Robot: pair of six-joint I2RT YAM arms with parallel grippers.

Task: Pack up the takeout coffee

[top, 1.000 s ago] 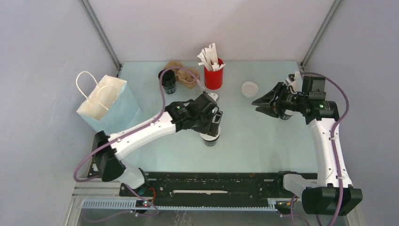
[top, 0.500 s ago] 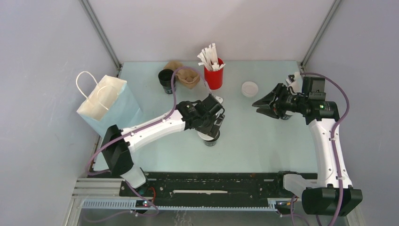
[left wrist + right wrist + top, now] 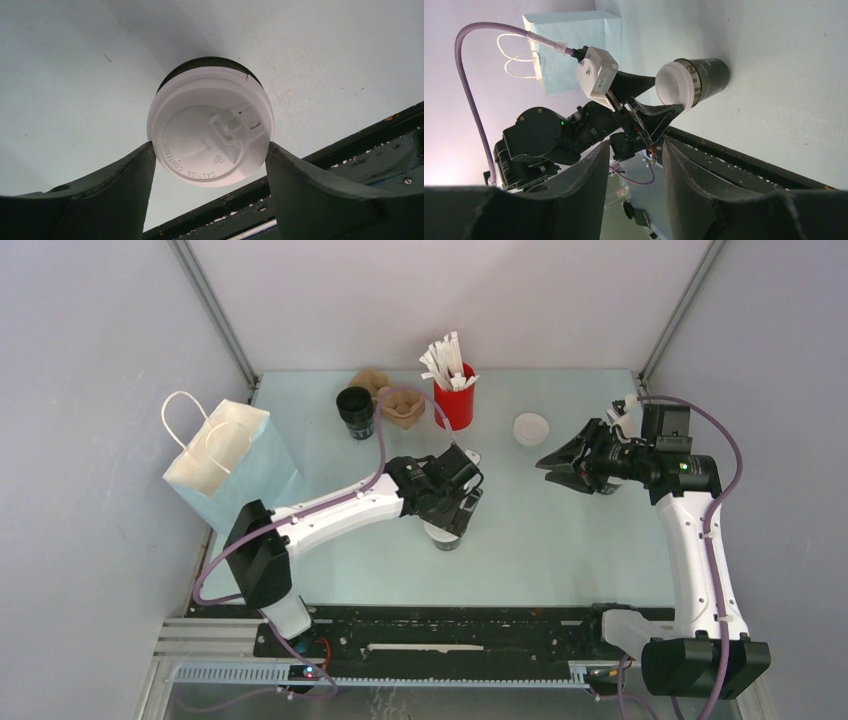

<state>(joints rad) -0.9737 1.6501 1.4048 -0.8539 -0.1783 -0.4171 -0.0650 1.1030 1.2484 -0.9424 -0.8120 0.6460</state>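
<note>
The takeout coffee (image 3: 444,538), a dark paper cup with a white lid, stands upright on the table near the middle front. My left gripper (image 3: 452,518) comes down over it. In the left wrist view its two dark fingertips press against opposite edges of the lid (image 3: 210,130), so my left gripper (image 3: 210,147) is shut on it. The right wrist view shows the same cup (image 3: 694,82) from the side with those fingers straddling its lid. My right gripper (image 3: 548,466) hovers to the right, pointed at the cup, open, with nothing between its fingers (image 3: 589,170).
A light blue paper bag (image 3: 235,455) with white handles stands at the left. At the back are a lidless black cup (image 3: 356,410), a brown paper piece (image 3: 397,403), a red holder (image 3: 455,405) of white sticks and a loose white lid (image 3: 531,427). A black rail runs along the near edge.
The left arm's elbow and base link have swung right and its wrist has shifted slightly right over the cup. The cup has stayed in place. The right arm has not moved.
</note>
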